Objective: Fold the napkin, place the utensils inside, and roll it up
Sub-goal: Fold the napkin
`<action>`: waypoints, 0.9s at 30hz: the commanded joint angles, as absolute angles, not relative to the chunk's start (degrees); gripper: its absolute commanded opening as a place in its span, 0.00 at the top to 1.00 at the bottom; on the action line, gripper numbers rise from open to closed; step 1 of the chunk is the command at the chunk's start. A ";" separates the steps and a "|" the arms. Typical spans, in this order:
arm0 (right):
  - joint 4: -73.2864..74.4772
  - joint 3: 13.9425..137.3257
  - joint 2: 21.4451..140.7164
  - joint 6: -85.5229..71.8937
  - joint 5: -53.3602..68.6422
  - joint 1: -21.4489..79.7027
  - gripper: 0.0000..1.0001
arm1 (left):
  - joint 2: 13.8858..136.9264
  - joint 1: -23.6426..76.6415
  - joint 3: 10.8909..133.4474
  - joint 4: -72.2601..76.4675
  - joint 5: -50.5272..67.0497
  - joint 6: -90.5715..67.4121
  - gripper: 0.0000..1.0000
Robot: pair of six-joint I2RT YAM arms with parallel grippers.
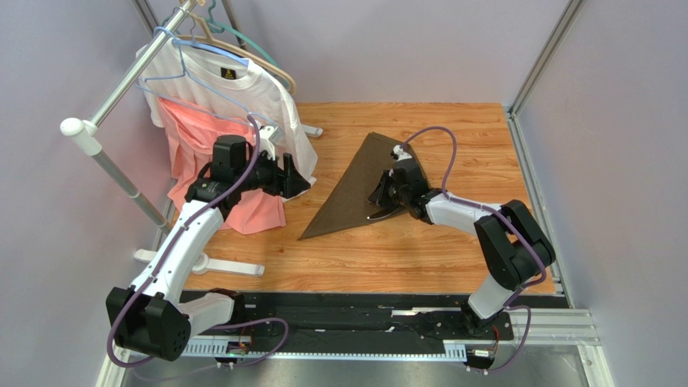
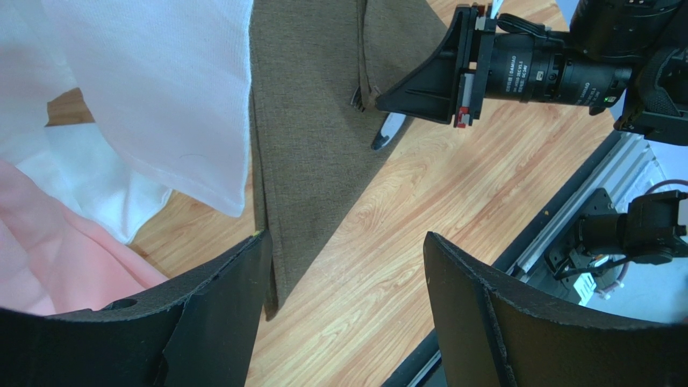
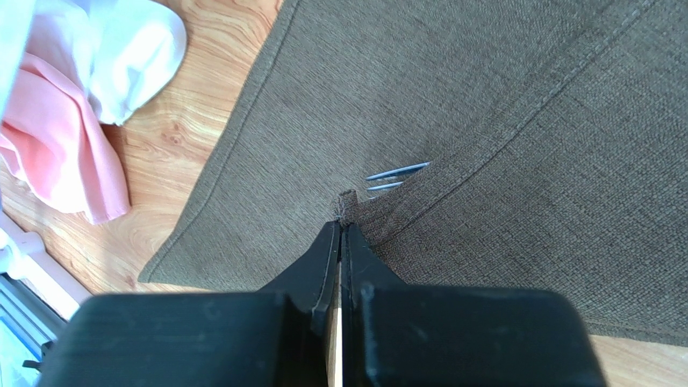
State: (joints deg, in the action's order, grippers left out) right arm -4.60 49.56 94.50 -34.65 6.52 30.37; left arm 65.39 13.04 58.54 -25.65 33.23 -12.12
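Garment rack (image 1: 74,127): far left, hung with a white T-shirt (image 1: 242,97) over a pink garment (image 1: 190,133).
Left gripper (image 2: 345,250): jaws spread wide, holding nothing, just beside the T-shirt's hem.
Napkin (image 1: 355,185): folded to a triangle, flat on the wooden table (image 1: 420,250), centre.
Fork (image 3: 396,172): only the tines show, poking from under a napkin fold.
Knife (image 2: 388,131): its tip lies just inside the napkin's near edge.
Right gripper (image 3: 341,230): fully closed, pinching the napkin's folded edge beside the tines.
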 commanded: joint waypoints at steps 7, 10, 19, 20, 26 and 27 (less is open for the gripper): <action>-5.89 49.13 92.73 -32.96 5.28 32.34 0.80 | 65.48 12.66 57.83 -25.66 33.75 -12.74 0.22; -5.02 48.52 91.24 -32.17 5.01 32.96 0.66 | 65.57 12.66 56.87 -25.75 32.26 -13.44 0.22; -0.88 46.32 83.15 -28.57 4.48 33.22 0.59 | 61.00 12.66 43.98 -18.12 25.05 -25.47 0.22; -0.88 45.80 81.84 -28.48 4.48 33.22 0.59 | 61.00 12.66 42.38 -14.63 24.79 -26.79 0.22; -1.14 44.04 78.75 -28.56 5.01 33.22 0.59 | 64.15 12.66 32.88 -0.37 26.37 -36.20 0.21; -1.14 43.60 78.05 -28.74 5.01 33.22 0.59 | 65.20 12.66 32.70 -0.35 26.89 -36.56 0.21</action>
